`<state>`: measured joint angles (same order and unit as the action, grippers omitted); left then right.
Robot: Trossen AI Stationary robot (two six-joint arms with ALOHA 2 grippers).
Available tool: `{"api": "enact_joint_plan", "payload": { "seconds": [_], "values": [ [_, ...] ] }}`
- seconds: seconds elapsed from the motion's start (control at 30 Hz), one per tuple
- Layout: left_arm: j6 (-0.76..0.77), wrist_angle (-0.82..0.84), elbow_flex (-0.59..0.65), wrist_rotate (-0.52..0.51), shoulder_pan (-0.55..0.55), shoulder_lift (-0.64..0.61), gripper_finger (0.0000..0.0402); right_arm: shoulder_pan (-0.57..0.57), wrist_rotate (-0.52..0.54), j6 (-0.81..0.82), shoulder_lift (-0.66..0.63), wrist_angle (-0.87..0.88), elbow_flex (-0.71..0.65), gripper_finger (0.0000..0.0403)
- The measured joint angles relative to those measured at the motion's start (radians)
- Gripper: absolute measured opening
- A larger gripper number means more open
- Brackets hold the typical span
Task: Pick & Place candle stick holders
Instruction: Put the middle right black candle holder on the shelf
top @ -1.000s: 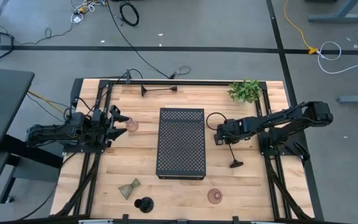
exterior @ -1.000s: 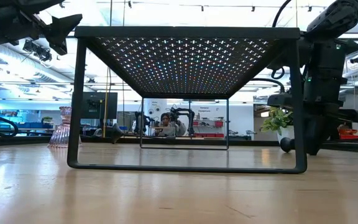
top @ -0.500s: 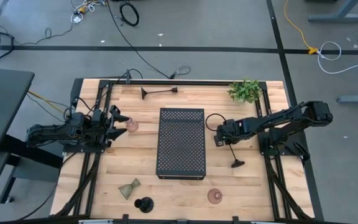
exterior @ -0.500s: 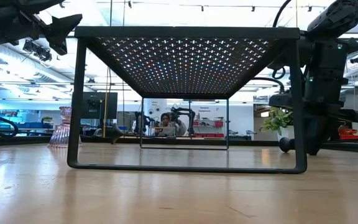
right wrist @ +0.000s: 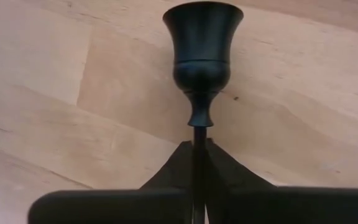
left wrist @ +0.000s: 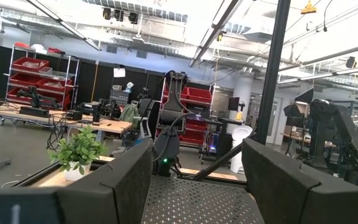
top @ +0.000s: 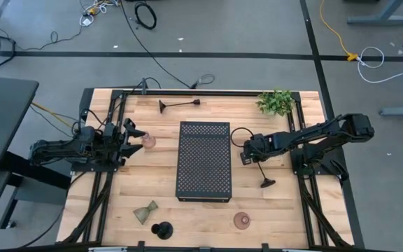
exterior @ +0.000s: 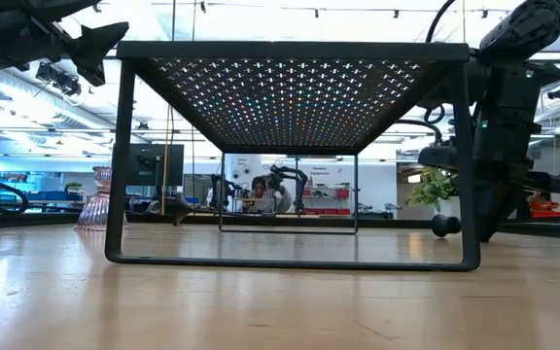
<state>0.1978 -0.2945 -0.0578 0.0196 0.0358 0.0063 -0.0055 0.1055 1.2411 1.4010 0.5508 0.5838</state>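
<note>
My right claw (top: 252, 155) sits just to the right of the big black perforated rectangular tray (top: 204, 160), and it is clenched on the thin stem of a slim black metal candle stick holder (top: 262, 171); my wrist camera shows the stem pinched between my two dark fingertips (right wrist: 219, 169), with the holder's cup end (right wrist: 202, 38) sticking out ahead of them over the pale wooden table (right wrist: 48, 93). From above, the holder runs from my claw away from the tray's right edge, its other end near the boards. My left claw (top: 133, 133) waits to the left of the tray, raised and released, its two dark fingers (left wrist: 129, 180) spread wide and pointing toward the tray. A squat pinkish glass holder (top: 147, 141) stands just beside that claw, between it and the tray. A second slim black holder (top: 178, 103) lies on its side beyond the tray's far edge. Past the tray's near edge lie an olive-green hourglass-shaped holder (top: 145, 211), a black holder with a round base (top: 162, 229), and another pinkish glass holder (top: 241, 220). A small leafy green plant (top: 276, 102) stands near the far right corner of the table.
</note>
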Motion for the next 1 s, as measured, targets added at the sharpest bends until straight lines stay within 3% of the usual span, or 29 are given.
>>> {"api": "enact_joint_plan", "payload": {
  "seconds": [0.23,0.43,0.53,0.7,0.87,1.0],
  "values": [
    [0.0,0.0,0.0,0.0,0.0,0.0,0.0248,-0.001,-0.009,-0.027,-0.008,0.025,0.007,0.0005],
    [0.0,0.0,0.0,0.0,0.0,0.0,0.0248,-0.001,0.055,-0.084,-0.047,0.221,0.125,0.0004],
    [0.0,0.0,0.0,0.0,0.0,0.0,0.0248,0.002,0.135,-0.102,-0.07,0.352,0.207,0.0004],
    [0.0,0.0,0.0,0.0,0.0,0.0,0.0248,0.027,0.312,-0.154,-0.145,0.425,0.345,0.0004],
    [0.0,0.0,0.0,0.0,0.0,0.0,0.0248,0.094,0.555,-0.225,-0.252,0.4,0.437,0.0004],
    [0.0,0.0,0.0,0.0,0.0,0.0,0.0248,0.164,0.734,-0.355,-0.318,0.229,0.435,0.0003]
  ]
}}
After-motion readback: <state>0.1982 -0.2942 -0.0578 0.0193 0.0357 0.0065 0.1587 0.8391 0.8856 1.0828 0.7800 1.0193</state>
